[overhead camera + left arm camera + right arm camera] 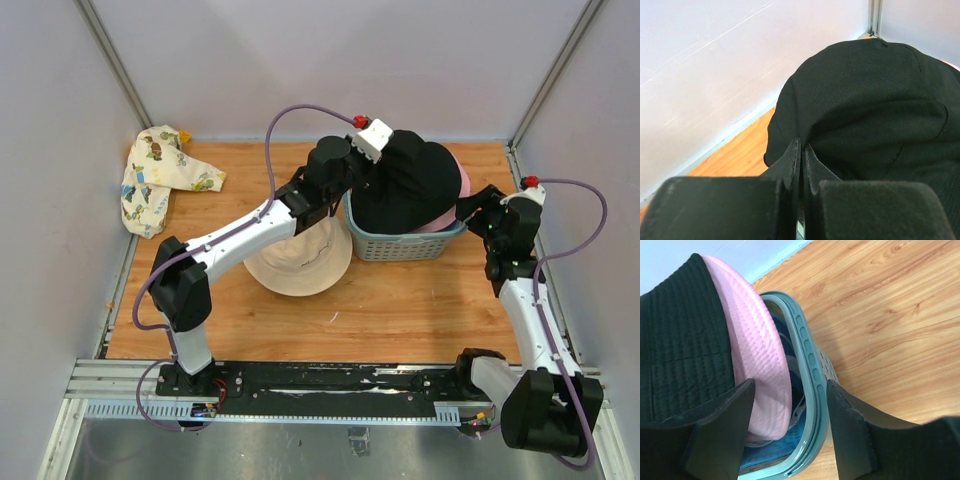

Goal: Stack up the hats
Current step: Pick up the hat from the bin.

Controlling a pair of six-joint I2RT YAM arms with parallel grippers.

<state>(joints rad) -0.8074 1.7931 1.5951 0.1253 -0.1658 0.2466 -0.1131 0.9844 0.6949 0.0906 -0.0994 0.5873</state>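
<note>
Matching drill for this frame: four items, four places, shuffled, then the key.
1 black hat
2 pink hat
3 cream hat
4 cartoon-print cloth

A on the table, near-left of the basket
B far left corner
C top of the basket pile
D beneath the black hat, in the basket

Pairs: 1-C, 2-D, 3-A, 4-B

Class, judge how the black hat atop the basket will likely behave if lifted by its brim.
Probably floppy: the black hat is soft fabric draped over the pink hat. Likely light, sagging below where the left claw seems to pinch it.
</note>
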